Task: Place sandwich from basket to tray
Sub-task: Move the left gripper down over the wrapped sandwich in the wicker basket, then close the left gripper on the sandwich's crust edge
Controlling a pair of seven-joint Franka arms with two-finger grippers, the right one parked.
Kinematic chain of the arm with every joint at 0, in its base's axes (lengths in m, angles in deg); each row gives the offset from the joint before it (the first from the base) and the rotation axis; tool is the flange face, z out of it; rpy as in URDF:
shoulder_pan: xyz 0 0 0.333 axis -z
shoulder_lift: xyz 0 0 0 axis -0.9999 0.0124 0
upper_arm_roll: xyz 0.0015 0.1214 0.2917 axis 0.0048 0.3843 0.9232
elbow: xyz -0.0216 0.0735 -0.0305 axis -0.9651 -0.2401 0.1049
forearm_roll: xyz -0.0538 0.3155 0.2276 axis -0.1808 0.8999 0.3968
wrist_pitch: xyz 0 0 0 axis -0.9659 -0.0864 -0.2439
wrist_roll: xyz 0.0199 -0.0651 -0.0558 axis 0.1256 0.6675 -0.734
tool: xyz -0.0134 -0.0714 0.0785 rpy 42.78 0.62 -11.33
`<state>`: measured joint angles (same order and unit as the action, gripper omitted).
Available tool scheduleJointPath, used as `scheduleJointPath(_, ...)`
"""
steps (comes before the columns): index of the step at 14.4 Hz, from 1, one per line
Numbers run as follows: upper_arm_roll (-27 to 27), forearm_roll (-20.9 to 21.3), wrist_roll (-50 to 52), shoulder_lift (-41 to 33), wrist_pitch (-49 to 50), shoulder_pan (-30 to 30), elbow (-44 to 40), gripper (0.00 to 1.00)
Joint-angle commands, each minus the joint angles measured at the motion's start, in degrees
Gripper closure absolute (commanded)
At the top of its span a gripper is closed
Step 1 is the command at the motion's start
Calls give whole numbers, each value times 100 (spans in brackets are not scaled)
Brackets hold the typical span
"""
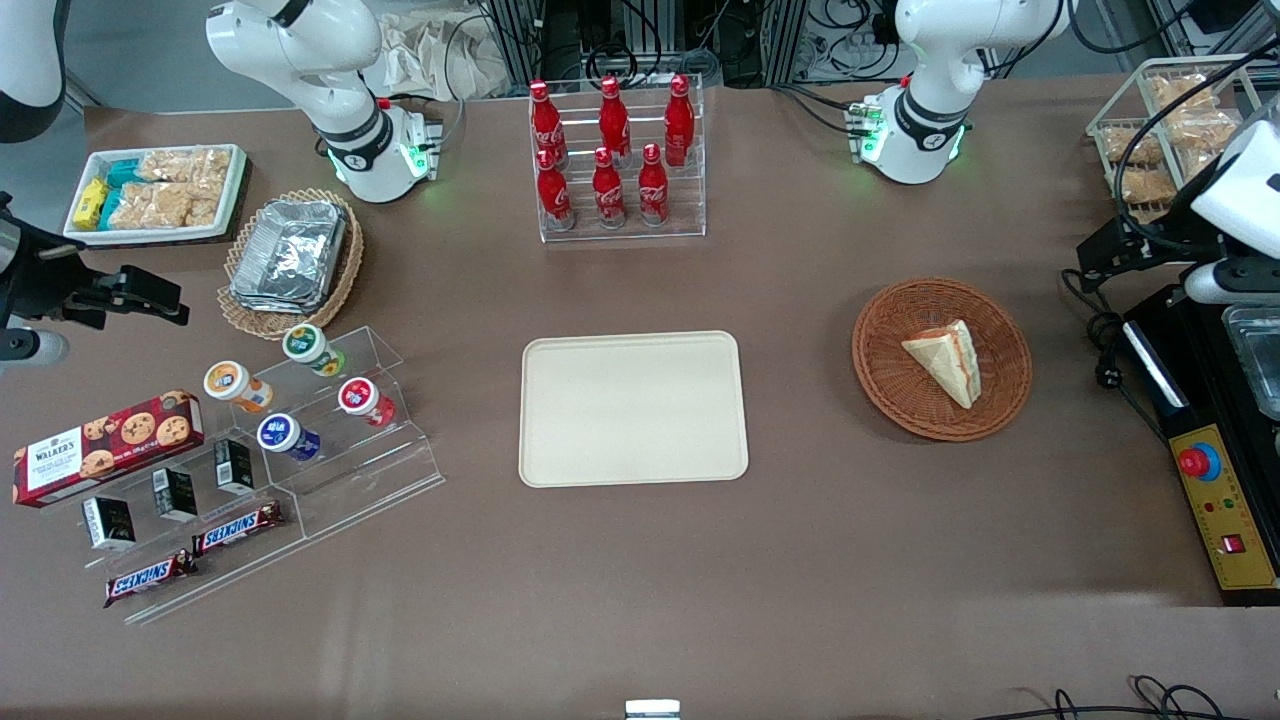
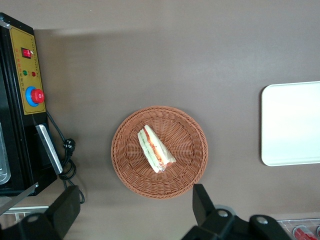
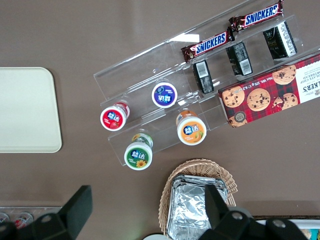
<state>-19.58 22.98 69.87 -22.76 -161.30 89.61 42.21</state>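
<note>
Gripper (image 2: 135, 191): I read it from the left wrist view as spread wide, fingers (image 2: 202, 199) well apart and holding nothing. It hangs above the table at the working arm's end, clear of all goods.

Sandwich (image 1: 945, 360): lies on its side inside the basket (image 1: 890, 385), near the basket's middle, filling stripe visible along one edge. Not touched by the gripper.

Basket: stands on the brown table (image 1: 800, 560), at mid-height of the front frame, toward the working arm's end.

Tray (image 1: 632, 408): centre of the front frame, flat on the table, apart from the basket.

Control box (image 1: 1210, 490): near the basket, at the frame edge.

Bottle rack (image 1: 615, 150): upper middle of the frame, farther from the camera than the tray.
</note>
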Motion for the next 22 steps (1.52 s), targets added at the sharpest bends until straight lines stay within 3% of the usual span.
scheduleJointPath(1,22,-39,-225,130,122,-49,-196,0)
scheduleJointPath(4,-5,-5,184,393,130,20,-126,0)
scheduleJointPath(7,-101,-57,1177,272,-324,30,644,0)
scheduleJointPath(11,-232,-110,3300,-492,-2202,65,2804,0)
scheduleJointPath(14,-382,-92,4464,-538,-3364,74,3914,0)
scheduleJointPath(20,-365,-75,4722,-283,-3824,-6,4496,0)
scheduleJointPath(22,-348,-74,4713,-239,-4392,-119,4960,0)
